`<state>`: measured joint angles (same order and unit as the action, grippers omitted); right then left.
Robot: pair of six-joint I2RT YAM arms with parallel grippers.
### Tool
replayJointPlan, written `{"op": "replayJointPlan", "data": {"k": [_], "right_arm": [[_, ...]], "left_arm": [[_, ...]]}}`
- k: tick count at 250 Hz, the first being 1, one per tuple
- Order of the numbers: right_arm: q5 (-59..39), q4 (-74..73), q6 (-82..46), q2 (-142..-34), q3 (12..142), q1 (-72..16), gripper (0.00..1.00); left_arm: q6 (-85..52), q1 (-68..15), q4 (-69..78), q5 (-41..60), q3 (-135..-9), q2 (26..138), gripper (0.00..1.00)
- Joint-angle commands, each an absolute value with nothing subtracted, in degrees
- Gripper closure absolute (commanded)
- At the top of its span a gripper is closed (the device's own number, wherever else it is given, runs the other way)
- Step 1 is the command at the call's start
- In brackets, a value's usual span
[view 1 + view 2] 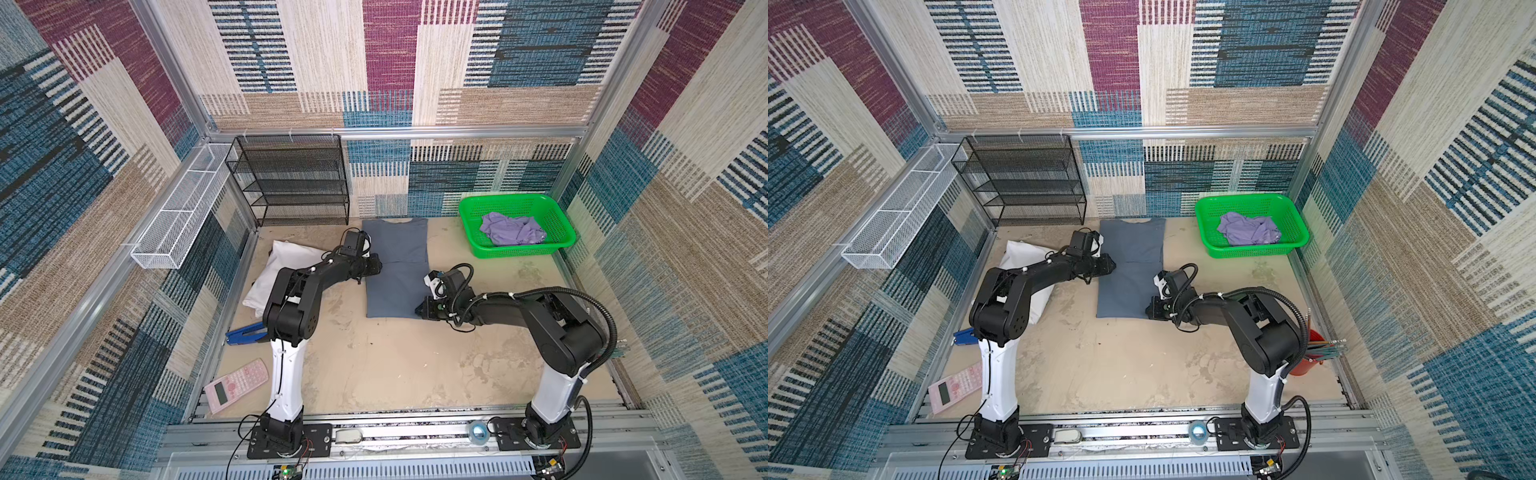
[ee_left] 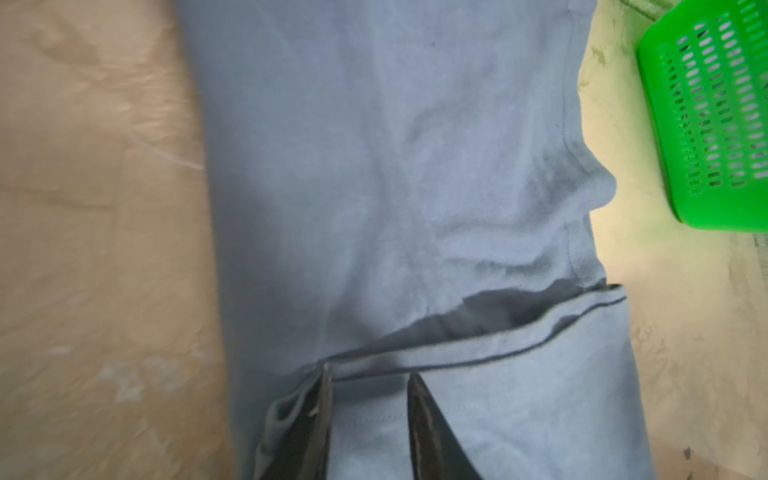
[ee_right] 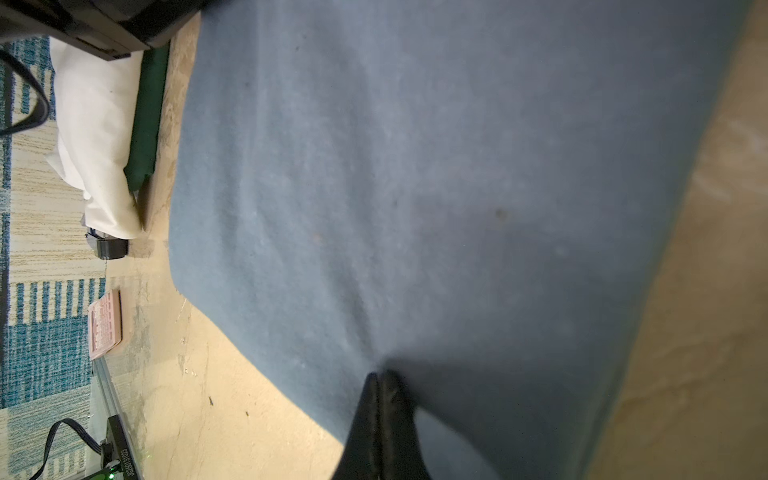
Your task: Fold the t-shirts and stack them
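Note:
A slate blue-grey t-shirt (image 1: 397, 266) (image 1: 1131, 266) lies flat as a long narrow strip at the table's back centre. My left gripper (image 1: 376, 266) (image 1: 1111, 264) is at its left edge, about halfway along. In the left wrist view this gripper (image 2: 370, 378) is open over a hem of the shirt (image 2: 415, 166), with a small fold bunched outside one finger. My right gripper (image 1: 419, 309) (image 1: 1149, 309) is at the shirt's near right corner. The right wrist view shows it (image 3: 380, 374) shut on the cloth (image 3: 415, 166), which puckers at the tips. A lavender t-shirt (image 1: 513, 228) (image 1: 1250, 228) lies crumpled in the basket.
A green basket (image 1: 515, 198) (image 2: 706, 104) stands back right and a black mesh rack (image 1: 291, 178) back left. A white wire tray (image 1: 183, 208) hangs on the left wall. White cloth (image 1: 266, 274), a blue stapler (image 1: 243, 332) and a pink calculator (image 1: 237, 384) lie left. A red pencil cup (image 1: 1304, 361) stands right.

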<state>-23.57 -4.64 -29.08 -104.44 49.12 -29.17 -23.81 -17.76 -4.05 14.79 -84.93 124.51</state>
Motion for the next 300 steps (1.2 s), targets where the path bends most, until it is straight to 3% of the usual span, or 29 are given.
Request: {"op": "replayJointPlan", "data": {"k": [1,94,129,162,176,197,264,300], "right_arm": [[-22.5,3.8,-29.8,-103.8,46.6,-29.4,0.98],[-22.1,1.4,-38.5,-89.8,34.3,-38.0,0.98],[-20.4,3.3,-41.9,-83.1,32.1,-40.2,0.91],[-15.4,8.8,-38.9,-79.7,38.5,-40.2,0.83],[-14.3,10.5,-36.7,-81.2,43.0,-40.1,0.77],[-14.1,11.0,-33.3,-86.4,50.1,-40.0,0.76],[-17.7,5.0,-27.9,-107.4,68.3,-39.7,0.8],[-18.6,2.9,-27.9,-113.2,72.6,-39.1,0.81]], "left_arm": [[-23.7,-17.4,-4.1,15.5,-83.0,123.3,0.67],[-28.7,-18.2,6.9,21.4,-57.1,107.9,0.7],[-27.5,-18.4,6.0,21.4,-49.9,99.9,0.69],[-26.3,-18.6,0.4,21.1,-49.1,93.1,0.69],[-26.5,-19.0,-1.1,21.3,-49.4,91.1,0.69],[-27.4,-19.8,-2.3,21.4,-50.0,89.6,0.69],[-31.5,-23.7,0.0,18.0,-52.2,94.0,0.72],[-31.9,-23.8,0.5,15.4,-52.3,96.4,0.73]]}}
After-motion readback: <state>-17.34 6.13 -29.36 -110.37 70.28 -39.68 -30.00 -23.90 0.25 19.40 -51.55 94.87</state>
